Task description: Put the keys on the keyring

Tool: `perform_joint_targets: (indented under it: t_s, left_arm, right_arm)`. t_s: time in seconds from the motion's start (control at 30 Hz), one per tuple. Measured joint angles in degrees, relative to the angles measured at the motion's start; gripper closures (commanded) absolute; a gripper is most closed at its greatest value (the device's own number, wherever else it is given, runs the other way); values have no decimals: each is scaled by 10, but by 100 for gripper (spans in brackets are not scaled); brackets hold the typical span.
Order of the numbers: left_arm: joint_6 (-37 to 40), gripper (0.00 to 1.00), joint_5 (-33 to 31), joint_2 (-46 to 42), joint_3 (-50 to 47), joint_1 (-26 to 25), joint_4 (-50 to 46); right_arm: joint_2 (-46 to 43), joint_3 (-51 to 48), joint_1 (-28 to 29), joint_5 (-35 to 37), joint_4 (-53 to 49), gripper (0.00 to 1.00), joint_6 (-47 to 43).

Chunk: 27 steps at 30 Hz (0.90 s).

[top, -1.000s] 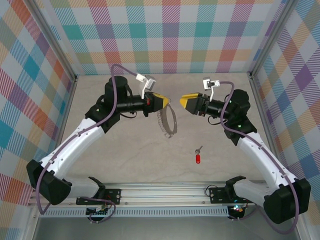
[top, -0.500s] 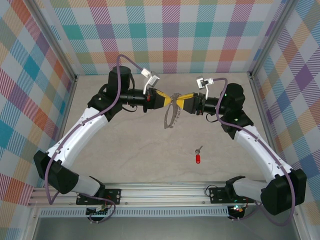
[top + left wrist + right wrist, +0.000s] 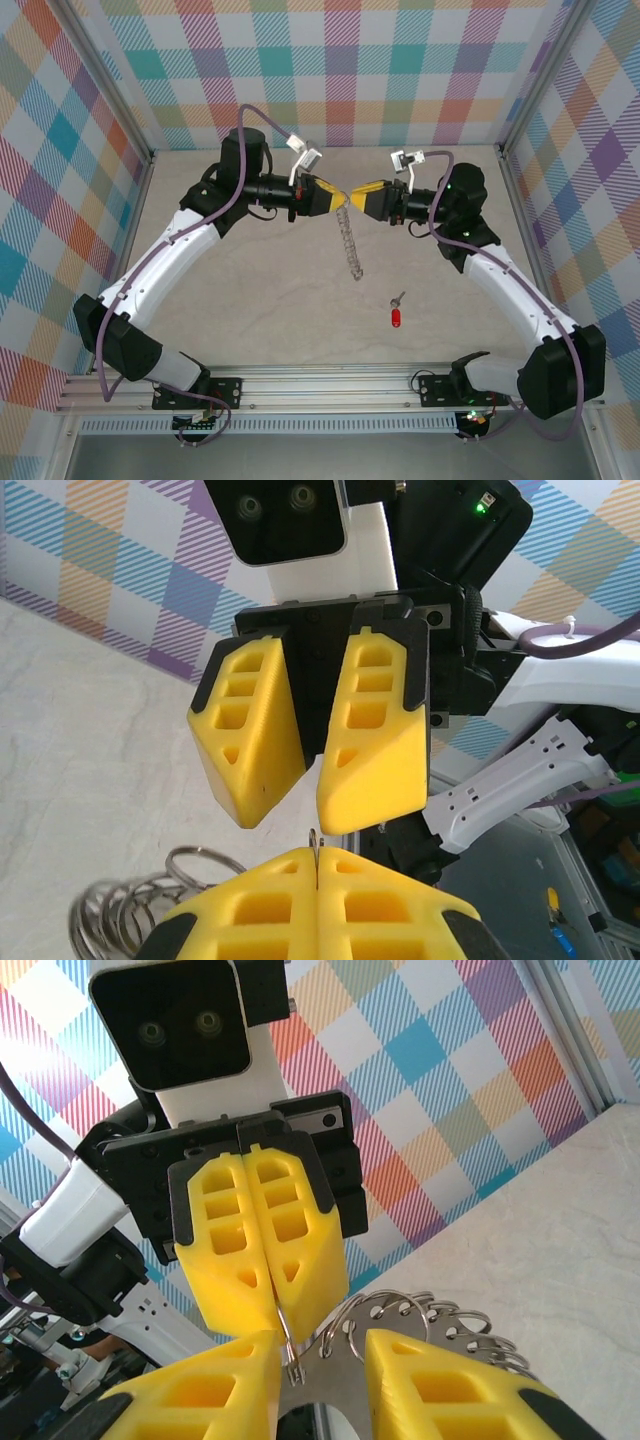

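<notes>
Ring-handling step: left gripper clamped on keyring rim, hoop dangling. Right gripper faces it at 3 o'clock, fingers apart. Key on table, 5 o'clock of ring, well apart; probably fetch next.

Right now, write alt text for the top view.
The left gripper, shut on the keyring, hangs it edge-on over the table; the open right gripper faces it tip to tip. The key lies apart on the table.
</notes>
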Motion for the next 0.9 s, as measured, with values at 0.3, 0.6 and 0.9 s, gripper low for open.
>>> perform_joint_targets:
  t_s: [0.3,0.6,0.9]
  left_arm:
    - [-21,100,-1,0,0,0,30]
    - [-61,100,-16,0,-20,0,86]
    - [-89,100,-21,0,-36,0,125]
  right_arm:
    - [9,-8,0,0,59,72,39]
    - [9,-45,0,1,106,74,67]
    - [15,-58,0,16,174,75,108]
